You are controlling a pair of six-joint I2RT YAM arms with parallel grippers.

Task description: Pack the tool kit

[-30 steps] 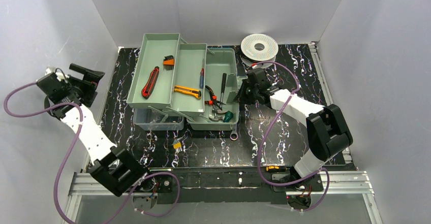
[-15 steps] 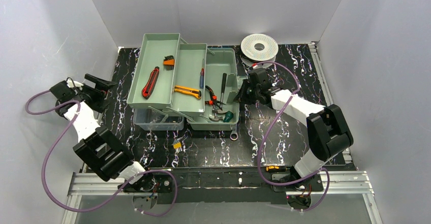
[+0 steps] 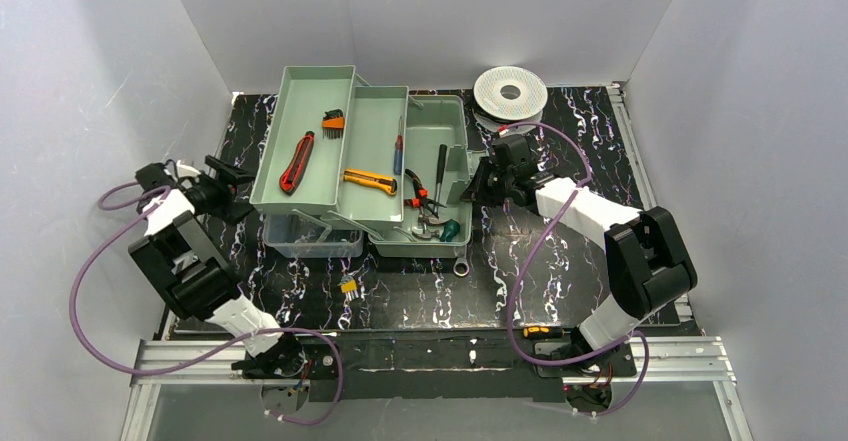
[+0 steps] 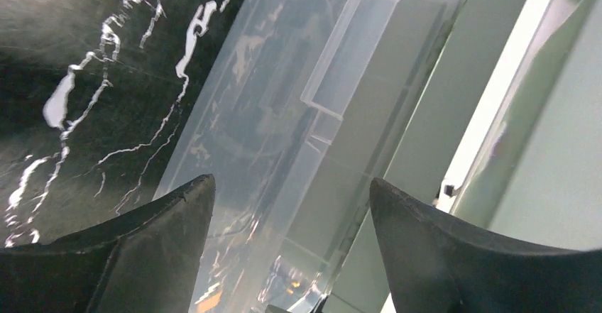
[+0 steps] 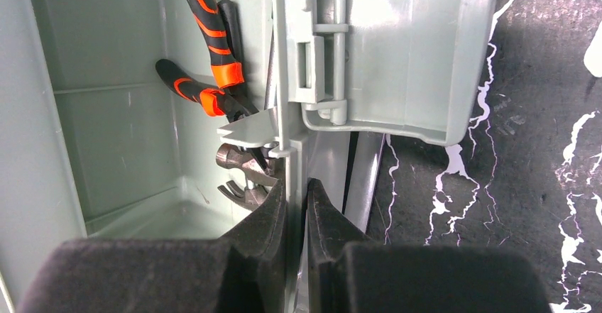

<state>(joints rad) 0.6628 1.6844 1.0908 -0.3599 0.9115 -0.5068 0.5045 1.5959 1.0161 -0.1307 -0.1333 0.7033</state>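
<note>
Black-marbled tabletop (image 3: 560,261), grey walls (image 3: 420,21); right end effector (image 5: 297,189) pinches toolbox (image 3: 425,126) rim, left end effector (image 4: 291,182) spread apart.

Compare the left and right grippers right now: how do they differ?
The left gripper has its jaws wide open with nothing between them; the right gripper has its jaws shut on a thin edge of the toolbox. The left gripper faces the clear box at the toolbox's left; the right gripper is at the toolbox's right side. Shared: both sit low beside the kit, and neither holds a tool.
</note>
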